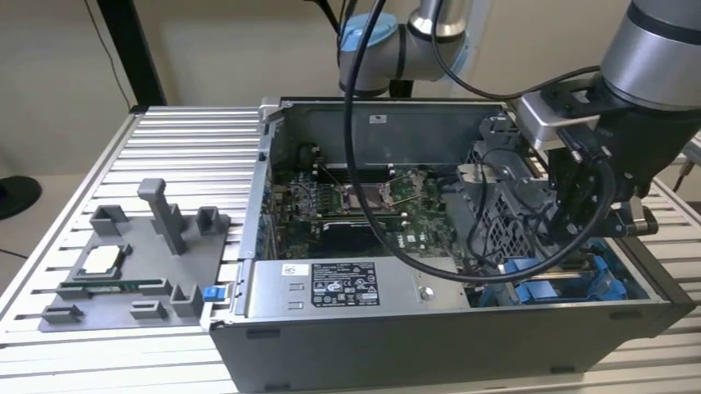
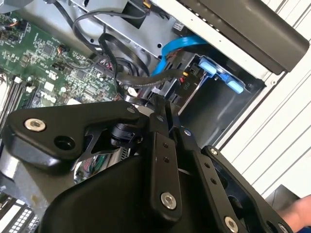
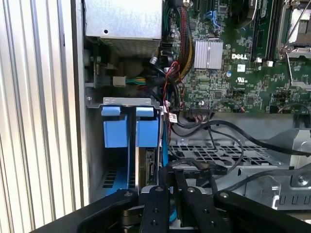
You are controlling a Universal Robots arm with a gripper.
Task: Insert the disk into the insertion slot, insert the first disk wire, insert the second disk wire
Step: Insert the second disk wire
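The end effector (image 3: 171, 180) has its fingers pressed nearly together, pinching a black cable (image 3: 194, 169) just beside the blue-railed insertion slot (image 3: 130, 127); the fingertips are partly hidden.

Even, soft indoor light. Case interior (image 1: 362, 197) shadowed; ribbed bench (image 1: 176, 139) bright, mild glare. Near pincer (image 2: 163, 114) body dark and soft-focused in both wrist views.

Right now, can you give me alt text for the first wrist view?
The black claw hangs over the insertion slot with its bright blue rails, at the edge of an open computer case. Black cables cross a perforated metal cage beside it, with the green motherboard beyond.
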